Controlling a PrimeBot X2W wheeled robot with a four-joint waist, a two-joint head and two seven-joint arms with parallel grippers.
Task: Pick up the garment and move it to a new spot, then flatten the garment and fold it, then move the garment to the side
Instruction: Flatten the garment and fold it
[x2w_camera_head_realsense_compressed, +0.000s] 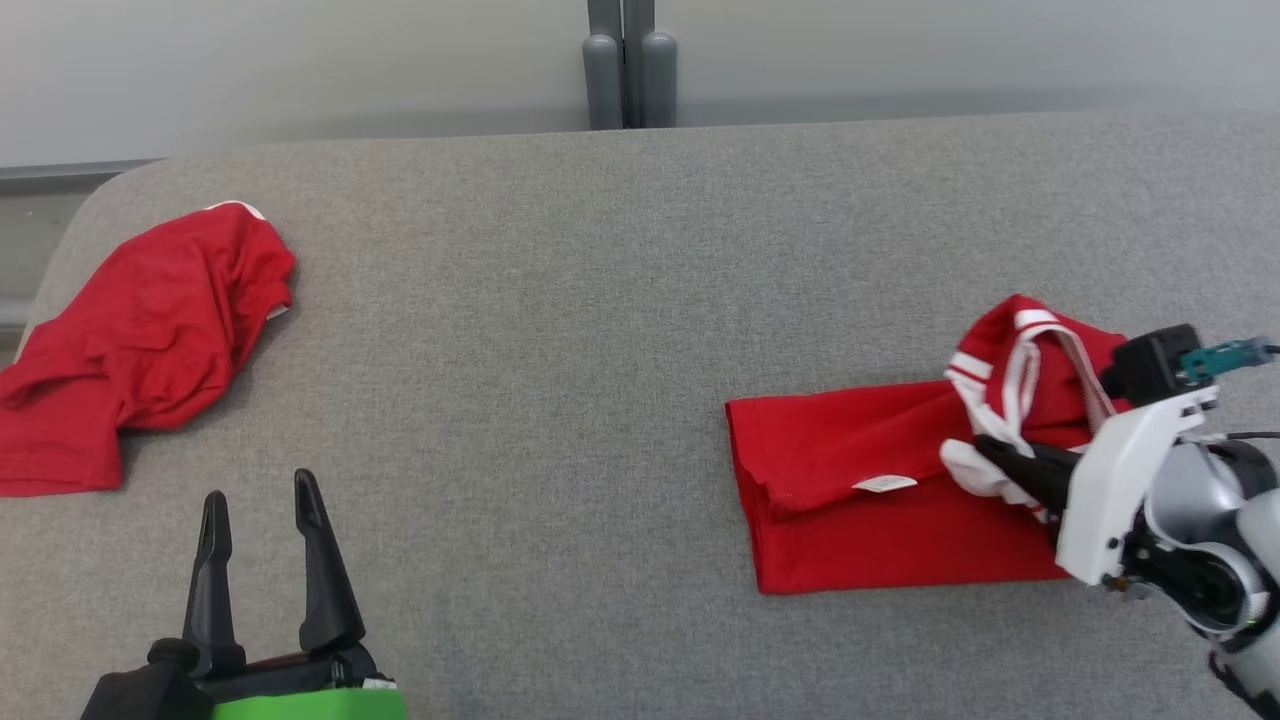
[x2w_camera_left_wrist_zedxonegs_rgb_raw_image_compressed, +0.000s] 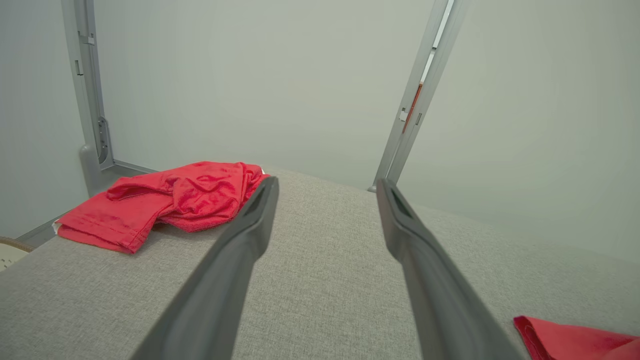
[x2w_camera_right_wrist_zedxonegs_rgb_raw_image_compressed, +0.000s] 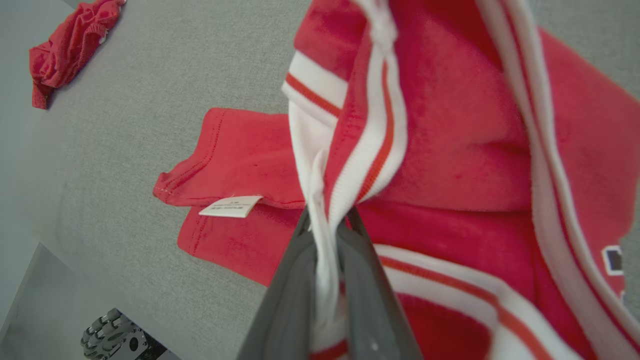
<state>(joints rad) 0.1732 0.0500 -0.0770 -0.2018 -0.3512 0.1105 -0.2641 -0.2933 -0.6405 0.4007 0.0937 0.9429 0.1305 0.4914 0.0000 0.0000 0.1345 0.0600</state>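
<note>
A red garment (x2w_camera_head_realsense_compressed: 860, 480) with white and red striped trim lies partly folded on the right of the grey table (x2w_camera_head_realsense_compressed: 600, 350). My right gripper (x2w_camera_head_realsense_compressed: 990, 455) is shut on its white striped edge, which rises bunched above the flat part. In the right wrist view the white trim (x2w_camera_right_wrist_zedxonegs_rgb_raw_image_compressed: 325, 220) is pinched between my right gripper's (x2w_camera_right_wrist_zedxonegs_rgb_raw_image_compressed: 327, 220) two dark fingers, and a white label (x2w_camera_right_wrist_zedxonegs_rgb_raw_image_compressed: 230, 206) shows on the flat red layer. My left gripper (x2w_camera_head_realsense_compressed: 258, 505) stands open above the table's near left with nothing between its fingers, and in the left wrist view the left gripper (x2w_camera_left_wrist_zedxonegs_rgb_raw_image_compressed: 325, 187) points along the table.
A second crumpled red garment (x2w_camera_head_realsense_compressed: 140, 340) lies at the table's far left edge, also seen as a red heap (x2w_camera_left_wrist_zedxonegs_rgb_raw_image_compressed: 165, 200) in the left wrist view. A grey post (x2w_camera_head_realsense_compressed: 630, 65) stands behind the table's back edge.
</note>
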